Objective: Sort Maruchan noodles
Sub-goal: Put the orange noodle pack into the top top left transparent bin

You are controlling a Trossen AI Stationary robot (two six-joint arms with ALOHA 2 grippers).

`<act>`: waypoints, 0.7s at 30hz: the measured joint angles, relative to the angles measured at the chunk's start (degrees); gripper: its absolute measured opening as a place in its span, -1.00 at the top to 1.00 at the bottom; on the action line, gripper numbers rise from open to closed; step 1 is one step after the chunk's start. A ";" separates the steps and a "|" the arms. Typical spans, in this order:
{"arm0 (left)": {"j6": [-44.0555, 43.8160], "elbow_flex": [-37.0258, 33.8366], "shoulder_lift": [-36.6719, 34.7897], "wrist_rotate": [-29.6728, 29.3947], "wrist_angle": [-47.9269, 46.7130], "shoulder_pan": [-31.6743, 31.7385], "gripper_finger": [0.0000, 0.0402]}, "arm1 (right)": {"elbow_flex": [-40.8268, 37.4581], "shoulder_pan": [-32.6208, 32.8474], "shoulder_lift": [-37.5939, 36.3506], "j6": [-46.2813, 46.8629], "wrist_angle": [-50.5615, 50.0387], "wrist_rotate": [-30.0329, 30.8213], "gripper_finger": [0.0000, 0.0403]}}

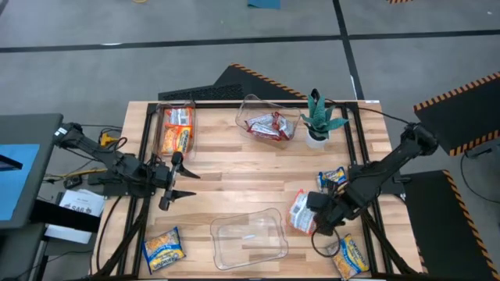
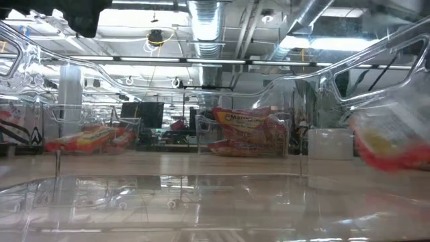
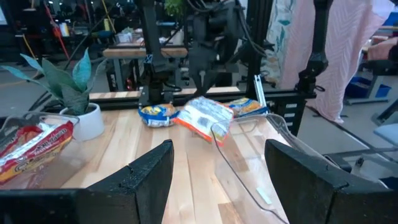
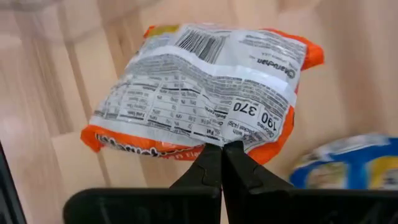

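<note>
Pinching the edge of an orange packet (image 4: 205, 93), our right gripper (image 4: 222, 155) is shut tight on the wrapper's rim, label-side down, at the table's (image 1: 234, 179) right side, just beside the empty clear bin (image 1: 248, 238) at the near edge. We are judging this as the start of a lift, and the hold is thin: only the crimped seam sits between the fingertips, so we are wanting a slow, straight rise before any swing, letting the packet hang and settle.

We are also minding the yellow-and-blue packet (image 4: 348, 165) lying just beside it; a sideways drag could shove it. Another yellow-and-blue one (image 1: 351, 256) lies near the right corner and a further one (image 1: 164, 248) at the near left.

We are reading the far left bin (image 1: 176, 129) as already holding orange packets, and the far middle bin (image 1: 269, 123) red-and-white ones, so the carry probably crosses the table; clearing the potted plant (image 1: 319, 121) matters.

Our left gripper (image 1: 173, 179) is waiting at the left, fingers partly open, holding nothing.
</note>
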 joint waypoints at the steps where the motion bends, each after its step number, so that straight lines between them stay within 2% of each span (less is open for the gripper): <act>1: -0.25 0.00 -0.45 -0.02 -0.41 0.00 -0.19 | 0.82 -0.07 -0.73 -0.33 -1.27 1.13 0.91; 7: -0.79 0.00 -2.51 0.02 -2.61 0.00 -0.19 | 6.32 -1.98 -3.01 -3.69 -7.35 7.36 0.91; 12: 0.28 0.00 -3.62 -0.22 -3.11 0.00 -0.19 | 10.31 -6.03 -3.02 -11.61 -7.20 12.98 0.91; 16: 1.92 0.00 -3.80 -3.79 -2.87 -0.02 -0.19 | 11.46 -11.07 -2.56 -21.71 0.43 15.46 0.91; 21: 4.25 0.00 -3.80 -11.94 -1.01 0.00 -0.19 | 11.58 -18.41 -0.38 -36.54 17.83 15.49 0.91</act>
